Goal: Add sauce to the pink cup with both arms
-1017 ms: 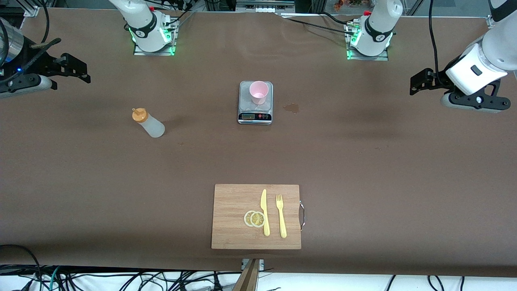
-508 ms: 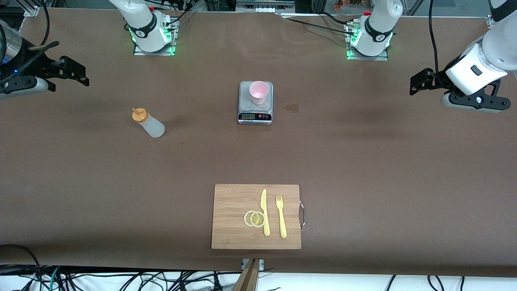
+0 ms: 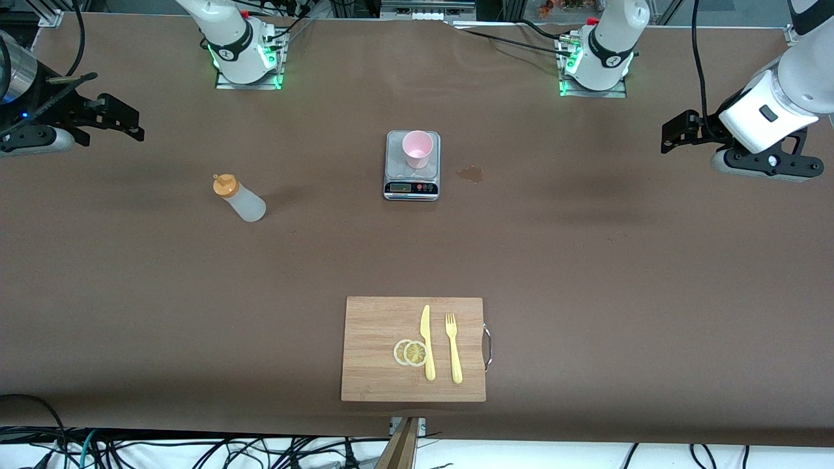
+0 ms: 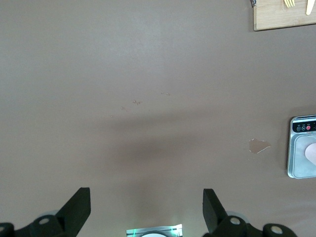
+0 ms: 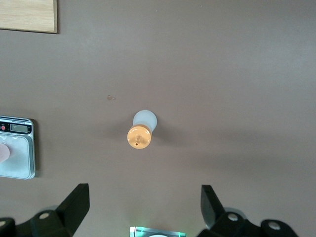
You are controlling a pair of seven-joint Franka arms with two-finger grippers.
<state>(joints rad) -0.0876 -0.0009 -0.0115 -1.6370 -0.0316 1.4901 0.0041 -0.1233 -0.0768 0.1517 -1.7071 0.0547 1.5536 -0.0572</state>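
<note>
The sauce bottle (image 3: 238,198) stands upright on the brown table, toward the right arm's end; the right wrist view shows its orange cap (image 5: 139,136) from above. The pink cup (image 3: 417,149) stands on a grey kitchen scale (image 3: 412,185) mid-table. The left wrist view shows the scale (image 4: 300,165) with a sliver of the cup (image 4: 312,153) at its edge. My right gripper (image 3: 133,124) is open and empty, up over the table's edge at its own end, well apart from the bottle. My left gripper (image 3: 666,137) is open and empty, up over its own end of the table.
A wooden cutting board (image 3: 378,378) lies near the front camera with a yellow knife (image 3: 427,342), a yellow fork (image 3: 453,348) and two lemon slices (image 3: 410,352). A small stain (image 3: 470,173) marks the table beside the scale.
My right gripper has shifted slightly at its end of the table. The left arm, bottle and cup have not moved.
</note>
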